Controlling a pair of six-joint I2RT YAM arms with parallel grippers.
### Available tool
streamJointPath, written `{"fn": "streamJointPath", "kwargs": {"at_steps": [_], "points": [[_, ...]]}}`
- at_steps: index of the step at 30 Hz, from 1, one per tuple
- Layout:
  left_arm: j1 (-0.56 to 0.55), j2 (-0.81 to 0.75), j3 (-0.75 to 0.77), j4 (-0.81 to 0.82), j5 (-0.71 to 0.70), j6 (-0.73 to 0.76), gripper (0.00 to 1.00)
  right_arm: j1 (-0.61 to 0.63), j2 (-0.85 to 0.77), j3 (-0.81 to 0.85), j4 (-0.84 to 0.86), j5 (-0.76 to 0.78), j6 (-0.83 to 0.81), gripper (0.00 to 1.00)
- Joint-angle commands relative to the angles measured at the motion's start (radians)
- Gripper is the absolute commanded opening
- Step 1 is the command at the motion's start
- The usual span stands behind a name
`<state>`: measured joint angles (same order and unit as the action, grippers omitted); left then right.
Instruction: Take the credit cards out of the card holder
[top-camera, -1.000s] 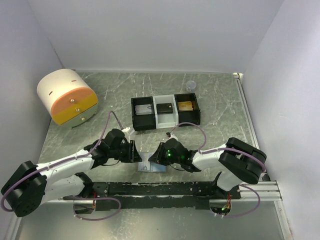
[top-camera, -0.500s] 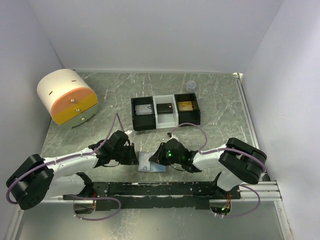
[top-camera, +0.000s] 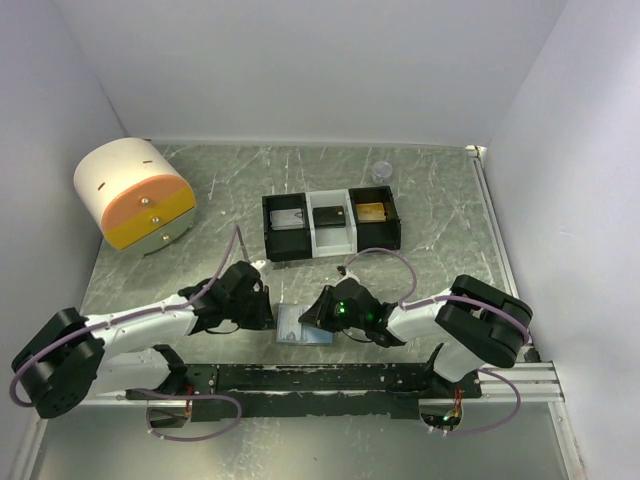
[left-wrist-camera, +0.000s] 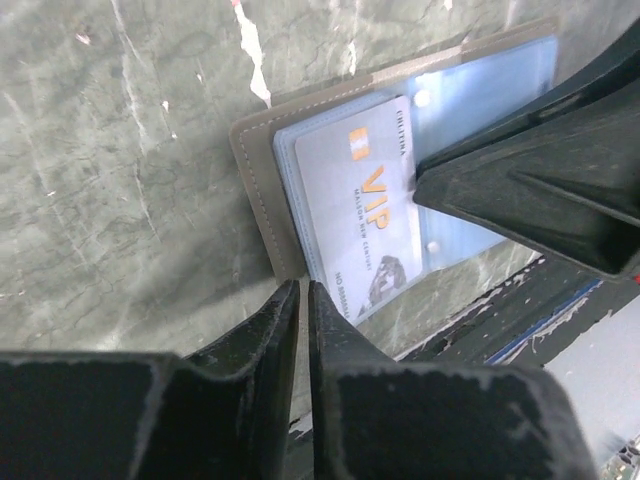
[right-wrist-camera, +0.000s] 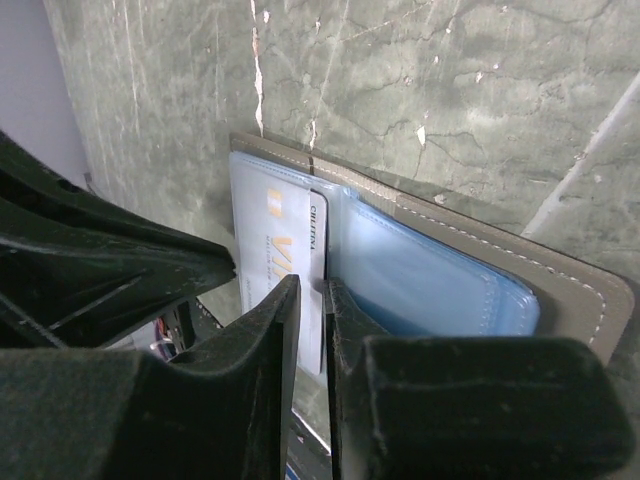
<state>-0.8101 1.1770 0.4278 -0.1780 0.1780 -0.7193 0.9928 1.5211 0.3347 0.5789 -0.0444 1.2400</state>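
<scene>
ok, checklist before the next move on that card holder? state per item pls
1. Card holder lying open on the table: ok.
2. VIP card exposed and lying within the holder's edges: ok.
3. Right fingers nearly closed, down at the card's pocket-side edge: ok. Whether they pin the holder: cannot tell.
4. Left fingers closed at the holder's corner, beside the card: ok.
5. Card actually pinched by the left fingers: cannot tell.
6. More cards inside the blue pockets: cannot tell.
</scene>
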Motion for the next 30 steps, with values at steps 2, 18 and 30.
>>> {"fn": "streamJointPath", "kwargs": {"at_steps": [2,18,30], "points": [[-0.019,-0.144,0.026,-0.057,-0.151,-0.066,0.24,-0.005,0.012,-0.004,-0.015,0.014,0.002,0.16],[-0.037,-0.011,-0.017,0.13,-0.037,-0.081,0.3,-0.01,0.018,-0.009,-0.022,0.008,-0.011,0.18],[-0.077,0.053,-0.024,0.065,-0.127,-0.071,0.17,-0.03,0.023,-0.046,0.068,-0.033,0.013,0.16]]}}
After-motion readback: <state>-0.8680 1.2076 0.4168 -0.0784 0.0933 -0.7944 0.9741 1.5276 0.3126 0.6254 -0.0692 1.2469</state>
